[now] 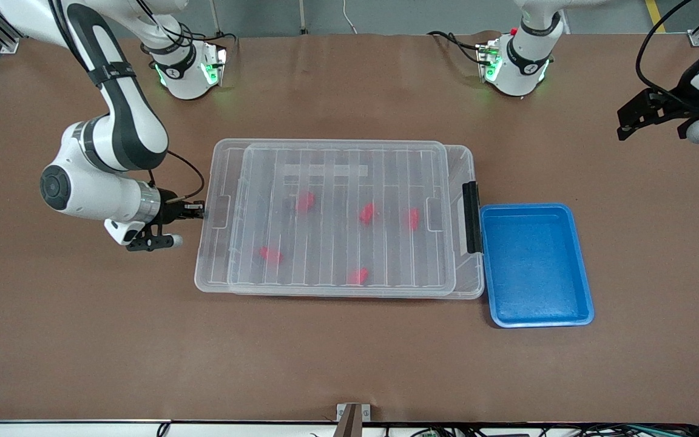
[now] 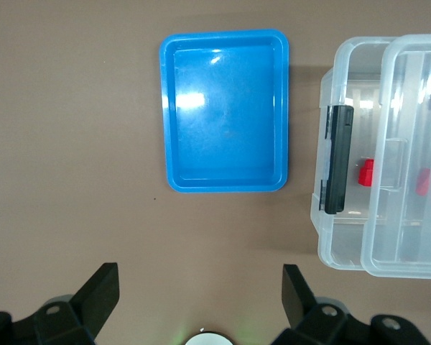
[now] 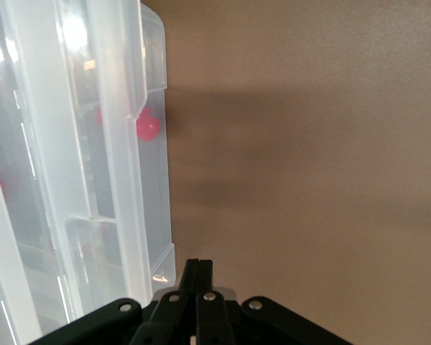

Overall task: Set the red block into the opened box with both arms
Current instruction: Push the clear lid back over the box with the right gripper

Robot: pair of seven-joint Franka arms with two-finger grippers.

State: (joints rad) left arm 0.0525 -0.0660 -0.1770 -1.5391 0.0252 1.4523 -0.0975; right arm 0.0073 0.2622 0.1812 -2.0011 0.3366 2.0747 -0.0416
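The clear box [image 1: 474, 285] lies mid-table with its ribbed lid [image 1: 337, 176] over most of it, leaving a narrow strip bare at the black handle's end. Several red blocks [image 1: 366, 212] lie inside under the lid; one red block [image 3: 147, 128] shows through the end wall, another red block [image 2: 365, 172] beside the black handle [image 2: 337, 158]. My right gripper [image 1: 196, 210] is shut with nothing in it, its tips [image 3: 205, 269] low at the box's short end toward the right arm's end; contact cannot be told. My left gripper [image 2: 200, 280] hangs open and empty over bare table at the left arm's end [image 1: 653, 112].
An empty blue tray [image 1: 580, 267] sits right beside the box's handle end [image 1: 471, 217], toward the left arm's end. The blue tray [image 2: 174, 115] and the box [image 2: 330, 244] both show below the left wrist. Brown table surrounds both containers.
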